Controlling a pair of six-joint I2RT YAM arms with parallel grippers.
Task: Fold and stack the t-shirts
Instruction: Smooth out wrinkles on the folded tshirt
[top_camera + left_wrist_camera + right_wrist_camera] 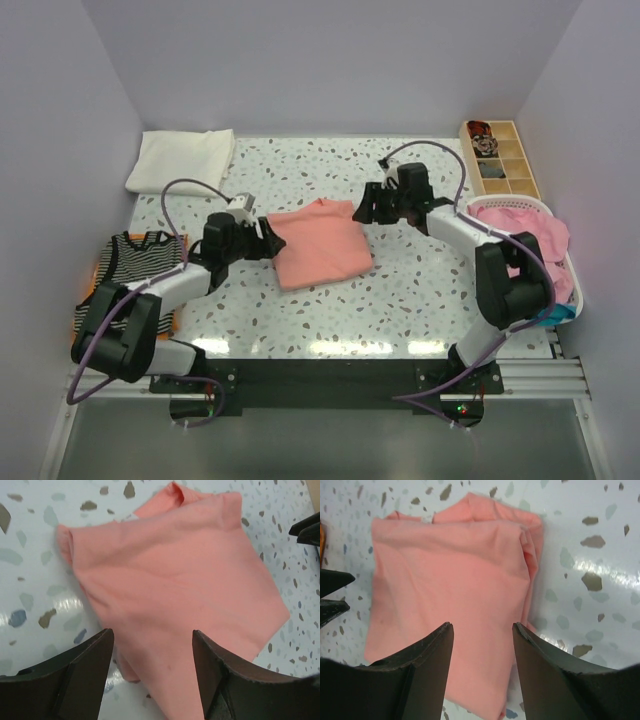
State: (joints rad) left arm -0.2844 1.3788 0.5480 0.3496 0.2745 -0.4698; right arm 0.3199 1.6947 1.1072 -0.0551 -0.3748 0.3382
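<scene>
**Both sets of fingers spread at the folded salmon tee**

The salmon-pink t-shirt (pixel 318 243) lies folded into a rough square on the speckled worktop (pixel 400 290), and I place everything else from it. It lies flat, with the neck opening at its far edge and a small white label just showing there.

My left fingers (pixel 265 238) are at the shirt's left edge, spread apart. In the left wrist view the pink cloth fills the gap between them and nothing is pinched. My right fingers (pixel 362 212) are at the shirt's far right corner, also spread, with the cloth below the gap and nothing held. I cannot tell whether either set of tips touches the fabric. In the right wrist view the shirt's right edge shows stacked layers of the fold.

Well to the left of the shirt, a black-and-white striped t-shirt (pixel 130 270) lies spread on something orange (pixel 172 300) that shows only at its edges. Far to the back left of the shirt sits a folded white cloth (pixel 182 160). Well to the right stands a white basket (pixel 565 262) holding a heap of pink cloth (pixel 520 222), with a bit of teal cloth (pixel 555 312) at its near end. Behind that, back right of the shirt, is a wooden compartment tray (pixel 500 157).
</scene>
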